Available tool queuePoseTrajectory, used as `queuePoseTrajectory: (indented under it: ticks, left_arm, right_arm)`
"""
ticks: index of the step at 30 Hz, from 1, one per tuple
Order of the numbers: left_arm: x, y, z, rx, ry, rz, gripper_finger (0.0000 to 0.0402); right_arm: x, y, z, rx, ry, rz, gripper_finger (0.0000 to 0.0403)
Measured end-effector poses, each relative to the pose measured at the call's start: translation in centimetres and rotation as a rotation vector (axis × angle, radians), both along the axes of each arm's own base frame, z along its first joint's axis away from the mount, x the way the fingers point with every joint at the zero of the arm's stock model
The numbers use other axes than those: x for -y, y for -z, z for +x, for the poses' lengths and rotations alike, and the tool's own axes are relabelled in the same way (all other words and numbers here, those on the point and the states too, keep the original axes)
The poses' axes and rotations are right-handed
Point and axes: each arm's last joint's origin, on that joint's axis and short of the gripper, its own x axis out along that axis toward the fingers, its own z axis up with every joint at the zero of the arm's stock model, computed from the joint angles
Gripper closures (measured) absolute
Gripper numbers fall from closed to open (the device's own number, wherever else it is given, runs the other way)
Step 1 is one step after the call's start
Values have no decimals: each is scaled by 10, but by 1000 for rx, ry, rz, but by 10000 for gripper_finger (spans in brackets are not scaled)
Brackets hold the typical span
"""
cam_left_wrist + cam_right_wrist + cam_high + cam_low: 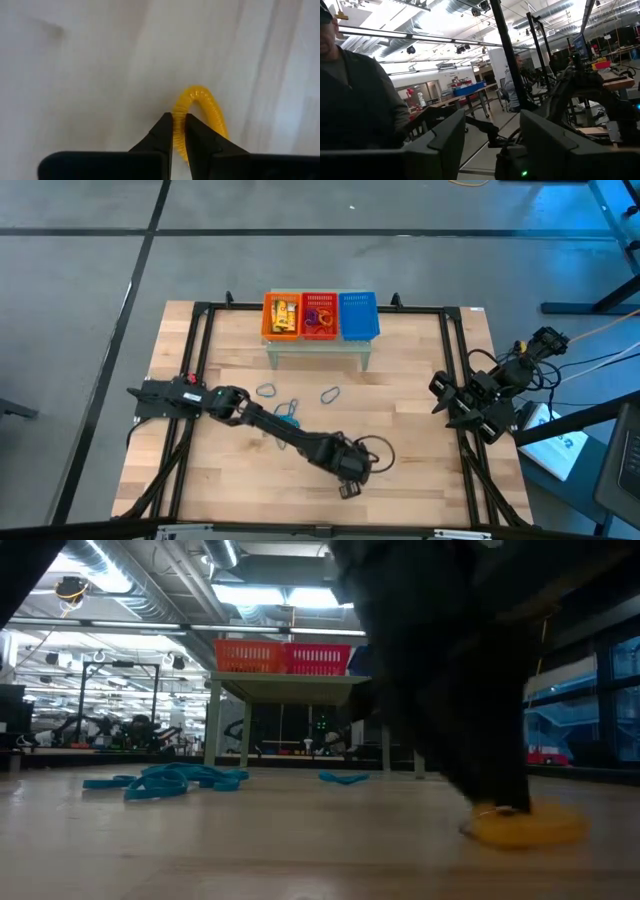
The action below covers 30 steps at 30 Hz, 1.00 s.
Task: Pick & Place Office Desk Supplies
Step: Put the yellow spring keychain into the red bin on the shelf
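My left gripper [179, 122] is down at the wooden table's near middle [350, 486], shut on a thin yellow loop [205, 102]. In the low view this loop [527, 827] lies low on the boards under the dark fingers [497, 802]. Loose blue loops [267, 390] [330, 393] [288, 412] lie flat on the table farther back. Orange [281, 316], red [320, 316] and blue [359, 316] mesh baskets stand on a small stand at the far middle. My right gripper [490, 135] is parked at the table's right edge [470, 408], open and holding nothing. My left gripper pinches one strand of the yellow loop [179, 137] between its two fingertips. The fingers slant down onto it from above. The rest of the loop [212, 110] arcs out beyond the tips, and its far part [545, 830] looks to rest on the table.
A black frame [450, 370] borders the table. The baskets' pale stand [318, 350] has legs on the far half of the boards. Bare wood lies between the blue loops and the near edge. Beyond the table, a person [355, 100] shows in the right wrist view.
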Motion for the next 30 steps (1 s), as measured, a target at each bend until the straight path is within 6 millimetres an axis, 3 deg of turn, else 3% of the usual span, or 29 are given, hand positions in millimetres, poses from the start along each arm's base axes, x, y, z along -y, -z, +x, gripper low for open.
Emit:
queuePoseTrajectory:
  ticks: [9,12,19,23,30]
  left_arm:
    - [-32,-32,8,82,-33,1,373]
    - [-50,-62,11,187,-58,16,372]
    - [-83,-152,6,554,-75,54,375]
    - [-105,-198,-11,665,-94,111,374]
    - [-154,-256,-46,773,-181,227,375]
  right_arm:
    - [0,0,0,-2,-2,7,211]
    - [0,0,0,-2,-2,6,211]
    - [0,-1,0,5,-1,7,211]
    - [1,-1,-1,7,0,5,211]
    - [1,-1,-1,10,1,2,210]
